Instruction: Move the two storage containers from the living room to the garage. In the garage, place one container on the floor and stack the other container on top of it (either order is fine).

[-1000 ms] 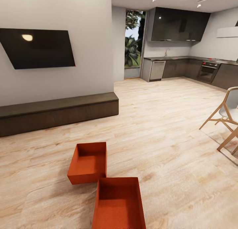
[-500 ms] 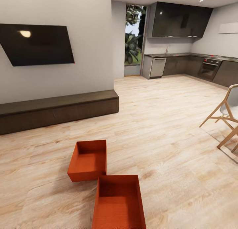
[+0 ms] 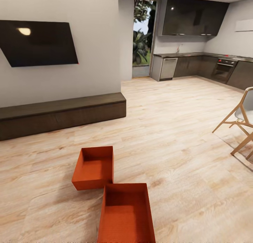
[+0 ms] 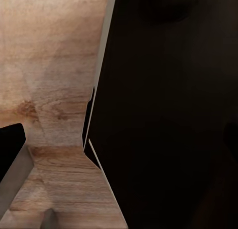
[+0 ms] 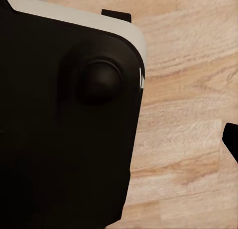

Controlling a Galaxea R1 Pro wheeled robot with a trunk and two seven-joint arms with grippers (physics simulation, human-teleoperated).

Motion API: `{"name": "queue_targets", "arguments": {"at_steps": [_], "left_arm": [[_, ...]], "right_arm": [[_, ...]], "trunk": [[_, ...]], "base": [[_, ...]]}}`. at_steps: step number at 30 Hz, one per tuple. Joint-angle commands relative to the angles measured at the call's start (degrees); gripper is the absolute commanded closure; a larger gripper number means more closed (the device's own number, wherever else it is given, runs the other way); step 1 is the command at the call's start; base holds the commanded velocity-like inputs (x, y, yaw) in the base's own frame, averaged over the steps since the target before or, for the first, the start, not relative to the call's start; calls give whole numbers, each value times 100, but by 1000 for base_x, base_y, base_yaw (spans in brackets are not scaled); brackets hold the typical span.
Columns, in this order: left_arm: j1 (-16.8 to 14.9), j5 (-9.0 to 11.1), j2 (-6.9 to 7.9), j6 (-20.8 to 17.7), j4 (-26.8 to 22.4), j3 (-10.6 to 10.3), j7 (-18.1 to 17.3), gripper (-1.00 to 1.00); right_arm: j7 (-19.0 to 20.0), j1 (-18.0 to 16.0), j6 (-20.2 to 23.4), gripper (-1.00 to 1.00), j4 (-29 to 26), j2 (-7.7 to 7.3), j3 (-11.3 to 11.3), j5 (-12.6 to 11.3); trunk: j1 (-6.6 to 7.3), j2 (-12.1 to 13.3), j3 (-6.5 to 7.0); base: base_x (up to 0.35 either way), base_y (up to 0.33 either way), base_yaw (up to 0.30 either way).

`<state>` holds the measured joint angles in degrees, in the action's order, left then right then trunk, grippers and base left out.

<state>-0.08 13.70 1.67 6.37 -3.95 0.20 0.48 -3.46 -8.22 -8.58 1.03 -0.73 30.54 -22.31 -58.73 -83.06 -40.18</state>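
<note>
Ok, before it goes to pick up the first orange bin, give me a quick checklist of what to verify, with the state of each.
1. Both bins in sight: ok. The near bin and the far bin sit on the wood floor.
2. Bins empty: ok, both interiors look bare.
3. Bins apart: not ok. The near bin's far corner meets the far bin's near corner; touching or just close, cannot tell.
4. Path to the near bin: ok. The chair and the low cabinet stand well aside.
5. Grippers open: cannot tell; the wrist views show mostly dark robot body over the floor.
6. Bins already in the garage: not ok, still beside the TV.
</note>
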Motion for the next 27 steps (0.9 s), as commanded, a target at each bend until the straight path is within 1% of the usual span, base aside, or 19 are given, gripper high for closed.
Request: {"name": "queue_targets", "arguments": {"at_steps": [1,27], "left_arm": [[-1,20,0,13,0,0,5,-100],[-1,19,0,13,0,2,5,-100]], "right_arm": [[-5,-4,-24,-100,11,2,48,-45],[-5,-4,-29,-100,11,2,48,-45]], "trunk": [[0,-2,-13],[0,-2,-250]], "base": [[0,0,0],[0,0,0]]}}
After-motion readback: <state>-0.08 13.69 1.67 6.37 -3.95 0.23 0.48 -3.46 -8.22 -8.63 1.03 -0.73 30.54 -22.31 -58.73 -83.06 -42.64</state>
